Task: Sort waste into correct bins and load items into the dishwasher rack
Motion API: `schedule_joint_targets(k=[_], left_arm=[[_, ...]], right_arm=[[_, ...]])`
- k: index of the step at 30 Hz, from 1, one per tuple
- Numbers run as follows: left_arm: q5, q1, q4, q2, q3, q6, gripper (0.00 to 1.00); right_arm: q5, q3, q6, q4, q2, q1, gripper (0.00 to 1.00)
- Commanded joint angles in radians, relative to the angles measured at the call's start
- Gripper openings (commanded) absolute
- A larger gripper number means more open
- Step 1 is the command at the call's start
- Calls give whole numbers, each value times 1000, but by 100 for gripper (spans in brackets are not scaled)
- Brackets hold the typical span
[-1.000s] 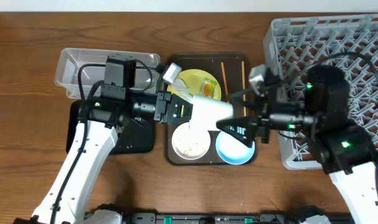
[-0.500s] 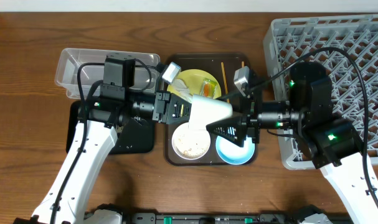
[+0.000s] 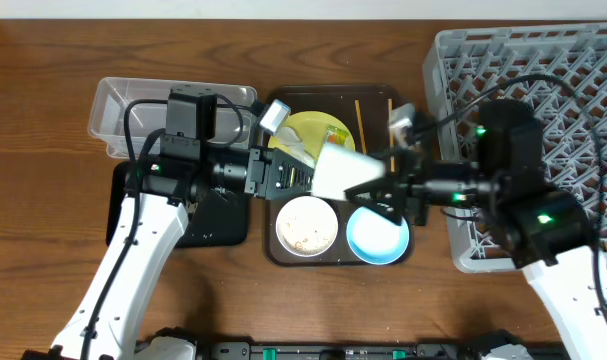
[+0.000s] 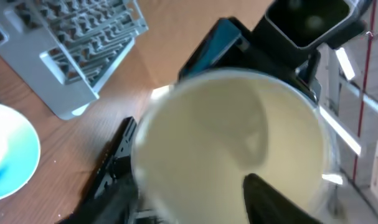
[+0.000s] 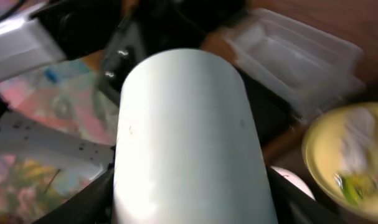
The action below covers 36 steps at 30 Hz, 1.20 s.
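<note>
White cup (image 3: 343, 170), 1: tipped sideways above your brown tray (image 3: 375, 108), near the rice-filled white bowl (image 3: 305, 226). Left claw (image 3: 305, 178) releases its rim. Right claw (image 3: 375, 184) straddles it, fingers spread; grip: cannot tell.

Bowls, two: one white bowl (image 3: 305, 226), one light blue bowl (image 3: 378, 238). One yellow plate (image 3: 305, 130), one white cup (image 3: 345, 170), two chopsticks (image 3: 359, 120). Containers on the tabletop (image 3: 43, 100): one clear tub (image 3: 118, 115), one black tray (image 3: 223, 225), one grey rack (image 3: 583, 60), one brown serving tray (image 3: 378, 93).
</note>
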Motion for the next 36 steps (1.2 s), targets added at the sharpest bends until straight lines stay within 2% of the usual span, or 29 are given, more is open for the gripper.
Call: schedule_joint_targets(k=[1, 10, 12, 19, 27, 29, 30, 31, 32, 36], left_arm=[[35, -1, 1, -3, 13, 11, 61], [14, -1, 1, -3, 13, 11, 64], [-3, -1, -2, -3, 13, 11, 64], [-14, -1, -4, -3, 13, 11, 64], [-19, -3, -6, -3, 13, 11, 64], [-29, -3, -6, -3, 13, 11, 64], [-29, -3, -6, -3, 13, 11, 64], [-29, -3, -6, -3, 13, 11, 64], [-29, -3, -6, -3, 13, 11, 64], [-53, -3, -6, -3, 13, 11, 64]], right_arm=[[211, 13, 96, -69, -45, -120, 53], [941, 13, 331, -423, -80, -441, 54], [1023, 13, 359, -465, -58, -470, 54], [1030, 12, 361, -524, 106, -475, 56], [945, 13, 359, -475, 291, -475, 61], [923, 13, 360, -470, 311, -475, 67], [909, 13, 360, -473, 317, -475, 73], [887, 13, 362, -479, 319, -475, 83], [871, 13, 373, -482, 319, -475, 99], [780, 32, 386, -487, 304, -475, 99]])
